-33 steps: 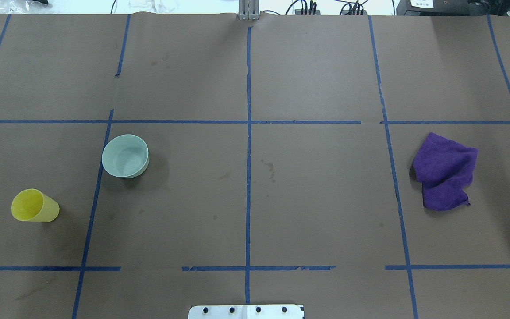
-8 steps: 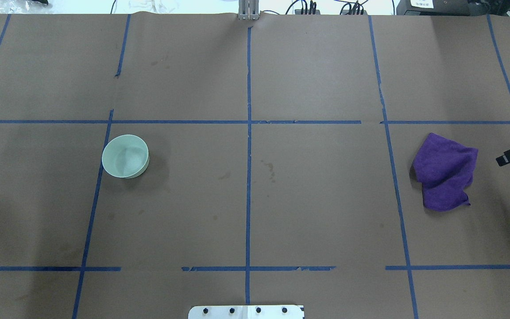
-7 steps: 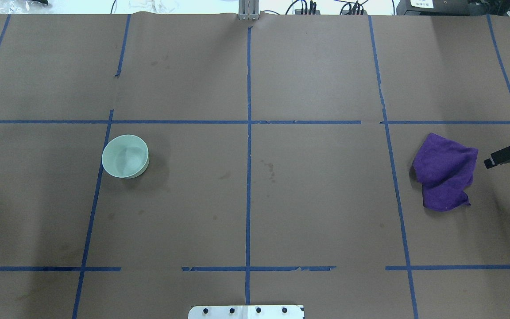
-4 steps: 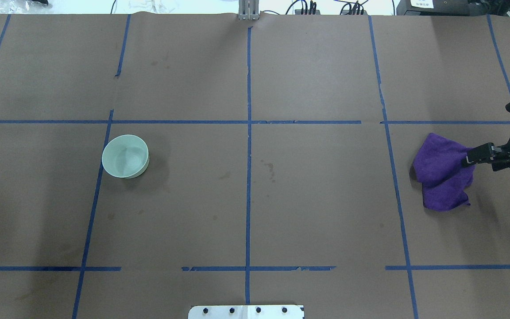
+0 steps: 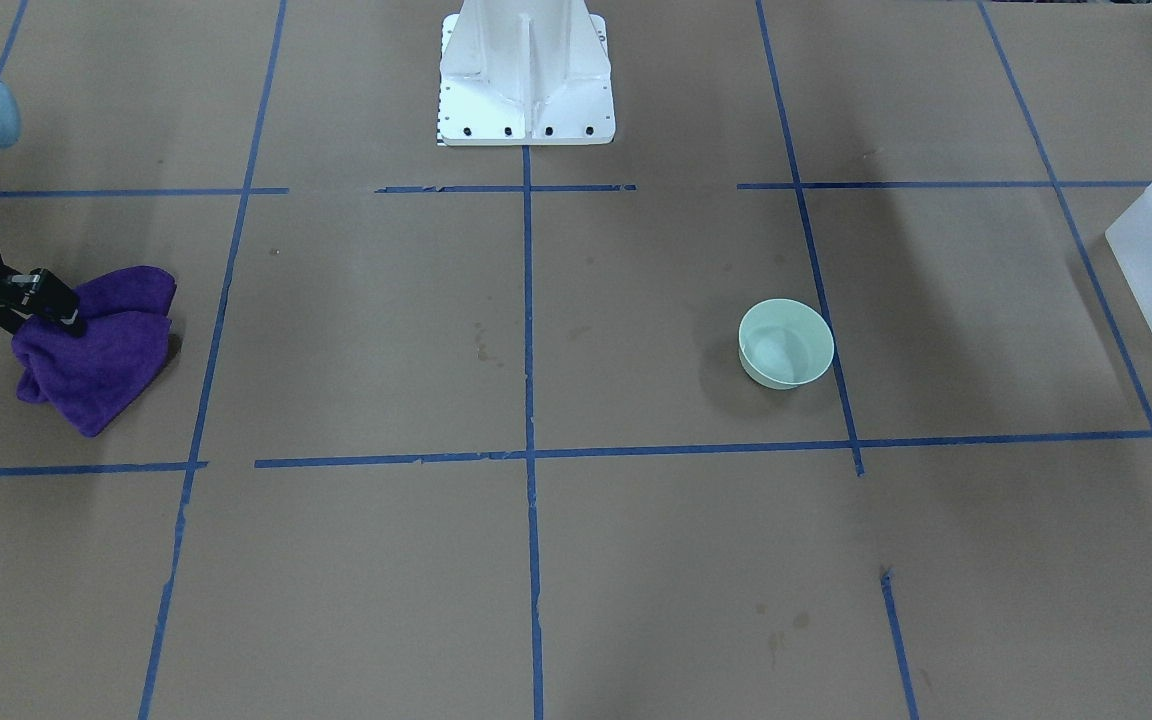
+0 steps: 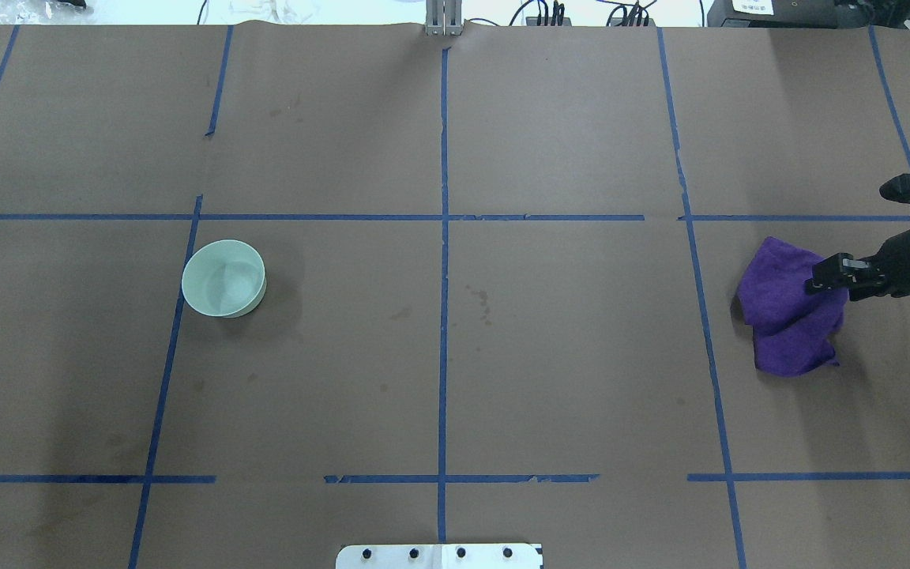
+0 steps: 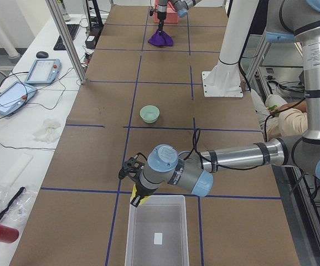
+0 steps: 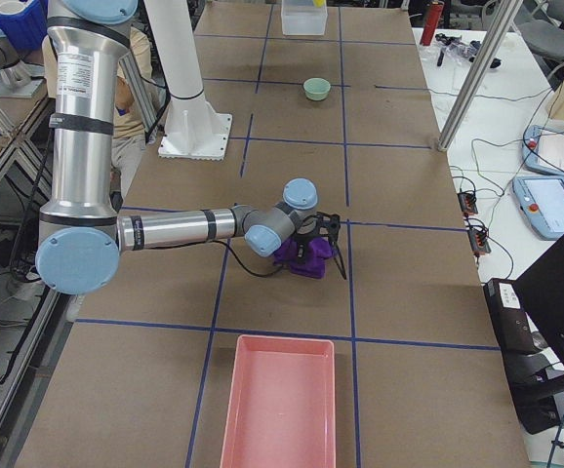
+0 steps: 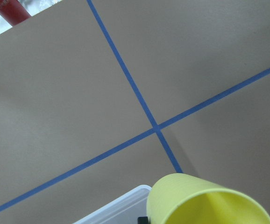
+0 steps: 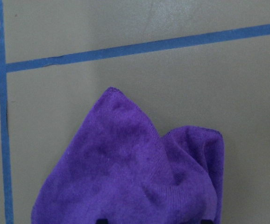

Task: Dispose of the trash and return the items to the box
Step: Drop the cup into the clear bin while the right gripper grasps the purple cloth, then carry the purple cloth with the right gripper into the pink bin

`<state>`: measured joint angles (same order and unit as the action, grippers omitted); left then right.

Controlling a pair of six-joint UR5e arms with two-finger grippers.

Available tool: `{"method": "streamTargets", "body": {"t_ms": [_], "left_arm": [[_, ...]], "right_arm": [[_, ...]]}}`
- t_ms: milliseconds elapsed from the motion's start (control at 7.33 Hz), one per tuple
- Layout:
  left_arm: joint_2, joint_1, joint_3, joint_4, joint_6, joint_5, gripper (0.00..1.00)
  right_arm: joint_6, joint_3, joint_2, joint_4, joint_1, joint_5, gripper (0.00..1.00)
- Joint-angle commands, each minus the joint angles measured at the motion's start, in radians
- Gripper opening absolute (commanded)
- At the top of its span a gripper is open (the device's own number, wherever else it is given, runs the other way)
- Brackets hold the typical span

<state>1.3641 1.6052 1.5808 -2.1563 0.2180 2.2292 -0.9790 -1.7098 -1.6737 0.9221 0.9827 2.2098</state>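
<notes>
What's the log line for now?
left gripper: holds yellow cup at box edge | right gripper: open at purple cloth | bowl: untouched

Left arm (image 7: 237, 155): forearm reaches out low and near level over the desk (image 6: 455, 356), wrist turned down. Left gripper (image 7: 134, 195) points downward, fingers closed on the yellow cup (image 9: 205, 203), which is held off the desk.

Right arm (image 8: 175, 229): forearm stretched out low, near level. Right gripper (image 6: 850, 237) angled down, fingers (image 6: 830, 275) spread wide. Both fingertips are over the purple cloth (image 6: 787, 308).
</notes>
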Motion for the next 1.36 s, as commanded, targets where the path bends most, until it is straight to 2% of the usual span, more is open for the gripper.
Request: {"method": "streamTargets", "body": {"t_ms": [0,409,682,955,1227], "left_arm": [[-0.017,-0.001,-0.091,0.003,0.018,-0.031,0.0],[-0.043,-0.001,-0.137,0.016,0.005,-0.043,0.0],[-0.03,-0.01,-0.18,0.012,-0.037,-0.028,0.0],[-0.019,-0.059,-0.202,0.013,-0.083,0.091,0.0],[-0.008,-0.083,-0.223,0.012,-0.095,0.096,0.0]], "right_arm": [[-0.006,-0.039,0.0,0.001,0.002,-0.007,0.0],[-0.003,-0.086,0.002,0.004,0.036,-0.002,0.0],[0.005,-0.135,-0.003,0.012,0.12,0.028,0.0],[0.011,-0.151,-0.008,0.012,0.213,0.098,0.0],[0.011,-0.158,-0.006,0.011,0.238,0.102,0.0]]}}
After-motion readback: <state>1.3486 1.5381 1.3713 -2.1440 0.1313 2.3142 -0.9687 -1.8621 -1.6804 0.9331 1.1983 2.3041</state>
